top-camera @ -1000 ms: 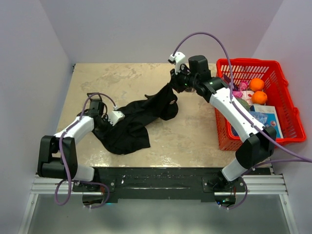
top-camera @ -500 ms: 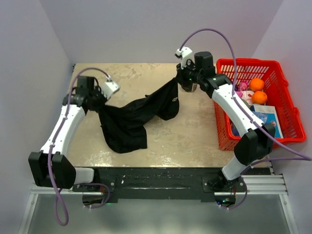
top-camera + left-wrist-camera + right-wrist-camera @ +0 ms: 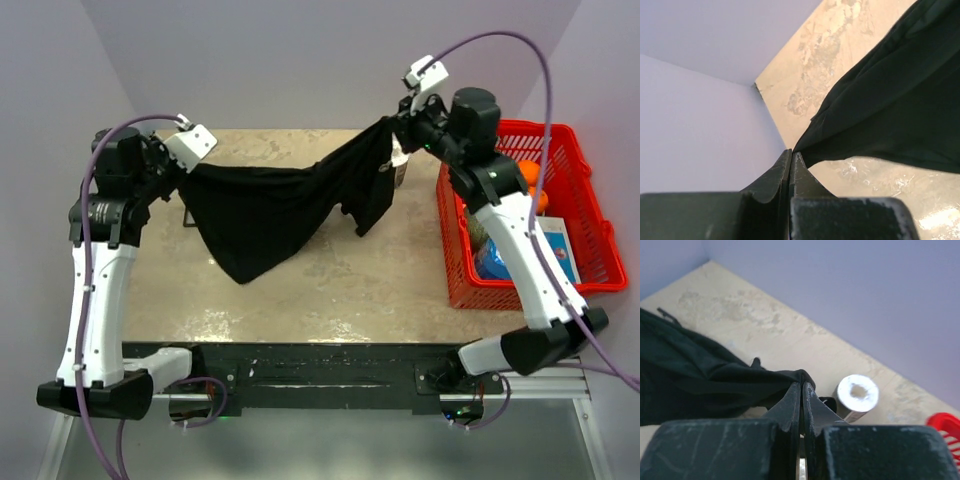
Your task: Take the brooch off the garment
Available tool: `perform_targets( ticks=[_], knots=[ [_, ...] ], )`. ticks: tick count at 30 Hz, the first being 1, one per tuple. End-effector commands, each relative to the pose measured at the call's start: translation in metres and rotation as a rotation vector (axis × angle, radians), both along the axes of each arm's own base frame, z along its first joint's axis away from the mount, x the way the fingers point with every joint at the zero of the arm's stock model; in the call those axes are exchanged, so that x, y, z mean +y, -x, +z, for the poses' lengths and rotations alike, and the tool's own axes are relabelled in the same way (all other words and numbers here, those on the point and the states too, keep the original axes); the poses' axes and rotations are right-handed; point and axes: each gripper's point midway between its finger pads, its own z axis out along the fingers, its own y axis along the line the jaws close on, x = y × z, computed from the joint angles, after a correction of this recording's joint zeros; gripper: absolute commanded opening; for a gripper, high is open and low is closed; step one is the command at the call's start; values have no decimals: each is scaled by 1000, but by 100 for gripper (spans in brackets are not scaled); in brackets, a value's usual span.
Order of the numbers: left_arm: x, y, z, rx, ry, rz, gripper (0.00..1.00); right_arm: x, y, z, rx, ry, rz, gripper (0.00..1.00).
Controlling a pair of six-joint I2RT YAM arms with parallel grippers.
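You are looking at a robot test cell in a lab: plain lilac walls (image 3: 300, 60) box in a marbled tabletop (image 3: 390, 285). The left arm (image 3: 95, 295) and right arm (image 3: 520, 245) are bolted to a metal rail (image 3: 570, 378), trailing purple cables (image 3: 497, 34).

The tiny pale-golden metal brooch can be made out on the black cloth T-shirt (image 3: 265, 210) — whose folds half-hide a white-topped cylindrical container (image 3: 400, 172).

Even bright light, soft shadows; wrist cams' near foreground blurry
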Motion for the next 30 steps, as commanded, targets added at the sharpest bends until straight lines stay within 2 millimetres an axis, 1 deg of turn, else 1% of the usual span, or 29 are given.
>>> perform_targets(
  ticks=[1,3,4,5,6,7,8,9,10,11,12,13,14,15,16,17,19,20,21,22,23,24,25,26,27,28,29,30],
  knots=[
    [8,25,74,-226,24,37,0,-43,39,83,-210,17,-126,0],
    [11,34,99,-311,59,72,0,-52,51,88,-216,40,-141,0],
    [17,43,121,-396,71,106,0,-59,64,99,-243,34,-153,0],
    [19,49,133,-437,88,123,0,-61,72,103,-245,34,-150,0],
    [19,58,152,-492,121,130,0,-63,80,107,-250,25,-145,0],
    [19,64,165,-531,139,131,0,-63,94,114,-264,16,-120,0],
    [18,70,176,-560,157,131,0,-64,104,114,-253,19,-106,0],
    [18,81,195,-610,180,130,0,-65,110,114,-252,22,-96,0],
    [17,85,202,-624,186,124,0,-65,116,113,-249,22,-87,0],
    [15,93,211,-647,194,108,0,-70,127,113,-245,19,-88,0],
    [10,97,211,-641,202,83,0,-71,133,112,-240,19,-84,0],
    [8,98,211,-637,207,73,0,-72,138,107,-222,26,-78,0],
    [5,95,203,-612,211,62,0,-73,145,106,-221,25,-68,0],
    [-1,92,189,-559,209,28,0,-73,149,103,-214,27,-62,0],
    [-4,89,179,-528,210,15,0,-73,150,98,-204,34,-60,0],
    [-7,79,154,-461,213,7,0,-74,152,89,-193,45,-55,0],
    [-14,70,126,-401,215,-21,0,-72,150,77,-174,52,-51,0],
    [-16,58,88,-314,210,-25,0,-69,147,60,-142,69,-35,0],
    [-17,53,78,-308,204,-32,0,-66,145,52,-127,77,-22,0],
    [-16,47,61,-284,195,-31,0,-62,138,32,-97,92,-7,0],
    [-15,37,23,-212,169,-30,0,-57,137,24,-89,96,22,0],
    [-14,30,15,-220,161,-27,0,-52,134,13,-76,104,41,0],
    [-14,22,-15,-163,157,-20,0,-48,127,-10,-45,121,55,0],
    [-14,18,-26,-145,156,-16,0,-44,125,-23,-34,144,78,0],
    [-14,9,-41,-116,155,-13,0,-36,123,-40,-7,163,119,0],
    [-14,6,-60,-71,158,-9,0,-30,124,-70,53,195,155,0],
    [-15,2,-71,-42,168,-2,0,-24,126,-88,84,237,199,0],
    [-17,-3,-84,-9,174,-4,0,-8,134,-111,140,269,280,0]
  ],
)
